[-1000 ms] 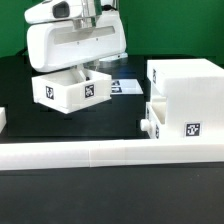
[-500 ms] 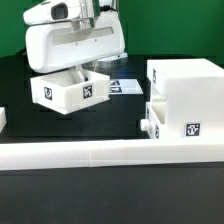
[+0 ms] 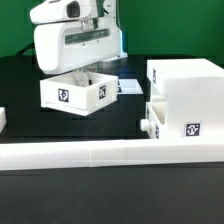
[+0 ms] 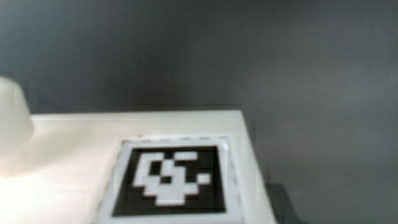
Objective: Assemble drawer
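Note:
My gripper (image 3: 84,68) hangs from the big white hand at the back left of the exterior view. It is shut on the wall of a small open-top white tray (image 3: 75,92) with black-and-white tags, held just above the black table. Its fingertips are hidden by the tray. The wrist view shows a tagged white face of that tray (image 4: 178,170) close up; a blurred white finger shows at its left edge. The large boxy white housing (image 3: 190,85) stands at the exterior view's right. A second small tray (image 3: 175,125) with a tag sits in the housing's lower front.
A long low white wall (image 3: 110,152) runs across the front. The marker board (image 3: 128,87) lies flat on the table between the held tray and the housing. A small white piece (image 3: 3,120) shows at the left edge.
My gripper and the held tray have moved toward the exterior view's right, nearer the housing, and the tray has turned slightly. The housing and second tray have not moved.

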You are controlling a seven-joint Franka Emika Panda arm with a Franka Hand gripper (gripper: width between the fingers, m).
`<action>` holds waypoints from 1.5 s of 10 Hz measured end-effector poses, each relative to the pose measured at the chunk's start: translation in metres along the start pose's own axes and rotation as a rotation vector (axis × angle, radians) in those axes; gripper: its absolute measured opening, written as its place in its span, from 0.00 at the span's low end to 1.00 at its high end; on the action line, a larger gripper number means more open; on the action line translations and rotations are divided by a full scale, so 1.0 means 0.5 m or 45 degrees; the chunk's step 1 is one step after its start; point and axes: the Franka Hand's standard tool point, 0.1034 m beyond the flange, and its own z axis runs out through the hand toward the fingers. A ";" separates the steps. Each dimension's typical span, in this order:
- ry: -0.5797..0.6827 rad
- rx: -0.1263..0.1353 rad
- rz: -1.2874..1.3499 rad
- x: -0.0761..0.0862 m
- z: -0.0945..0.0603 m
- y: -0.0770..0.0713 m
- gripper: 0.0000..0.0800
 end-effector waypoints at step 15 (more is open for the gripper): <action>-0.050 0.091 -0.598 0.099 0.013 0.043 0.05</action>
